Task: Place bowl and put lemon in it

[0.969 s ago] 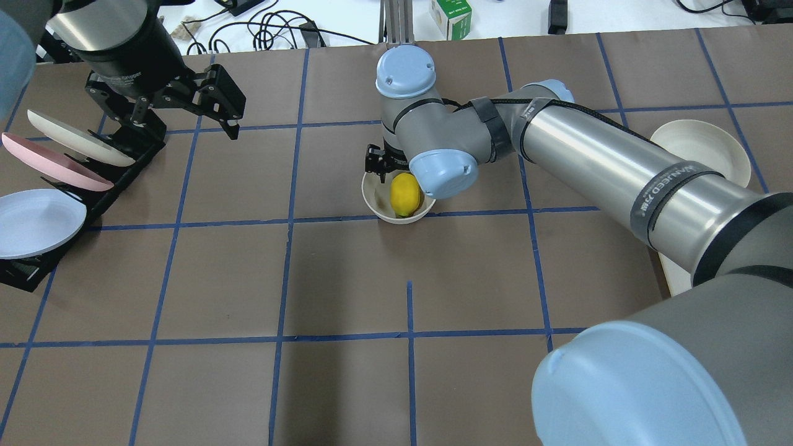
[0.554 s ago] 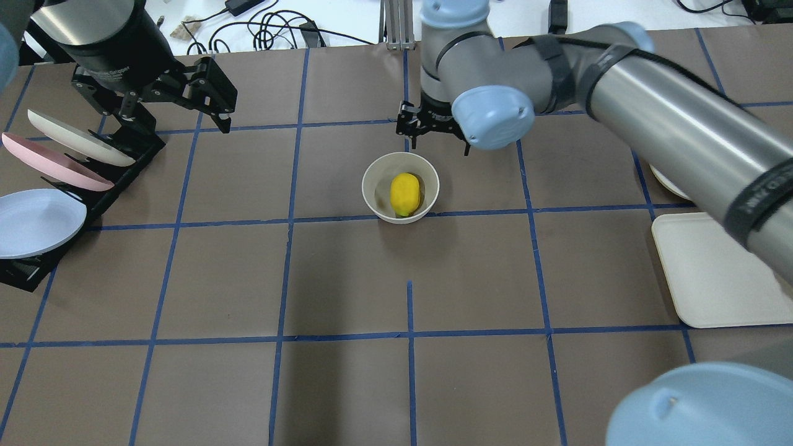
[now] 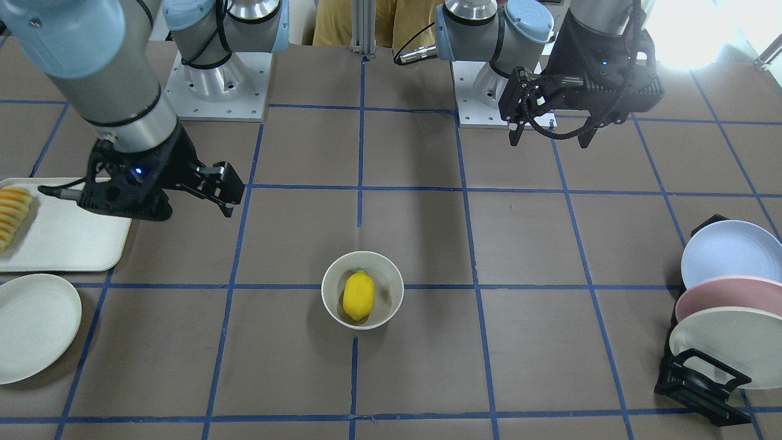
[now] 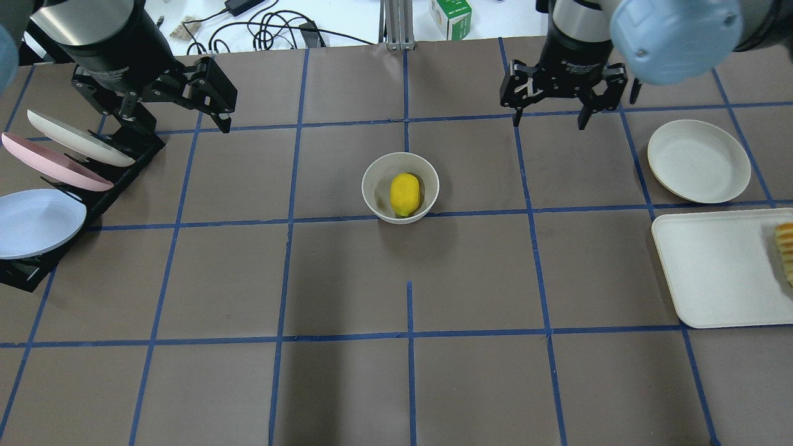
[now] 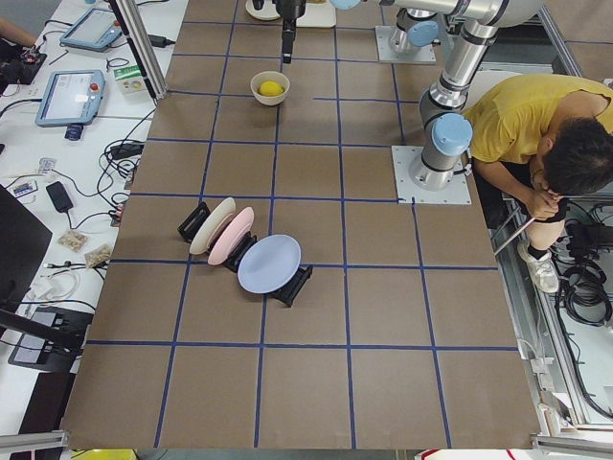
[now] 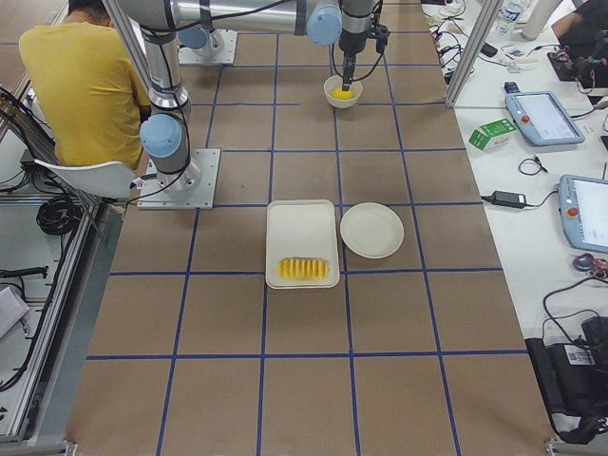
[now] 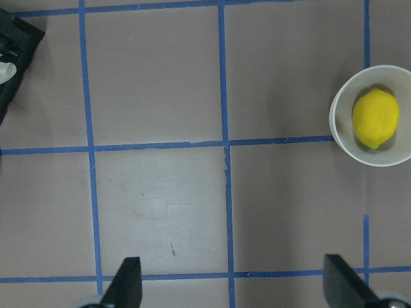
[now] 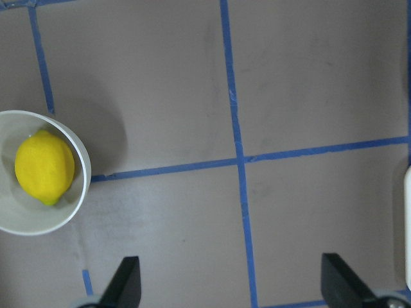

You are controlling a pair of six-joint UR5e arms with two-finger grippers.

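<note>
The off-white bowl [image 4: 372,186] stands upright near the table's middle, and the yellow lemon [image 4: 405,194] lies inside it. Both also show in the front view, bowl [image 3: 330,299] and lemon [image 3: 358,295]. My right gripper [image 4: 550,121] is open and empty, hanging above the table to the far right of the bowl. Its wrist view shows the bowl [image 8: 81,192] with the lemon [image 8: 43,167] at the left edge. My left gripper [image 4: 179,121] is open and empty at the far left, by the plate rack. Its wrist view shows the lemon [image 7: 376,119] in the bowl [image 7: 336,122] at the right edge.
A black rack [image 4: 130,158] with three plates, white, pink and pale blue, stands at the left edge. A flat cream plate [image 4: 699,161] and a cream tray [image 4: 712,266] with a ridged, golden-yellow bread roll [image 4: 785,251] lie at the right. A seated person [image 5: 536,125] is behind the robot.
My right gripper has risen from the bowl and swung away to the far right, empty. The lemon stays in the bowl. The left gripper has barely moved.
</note>
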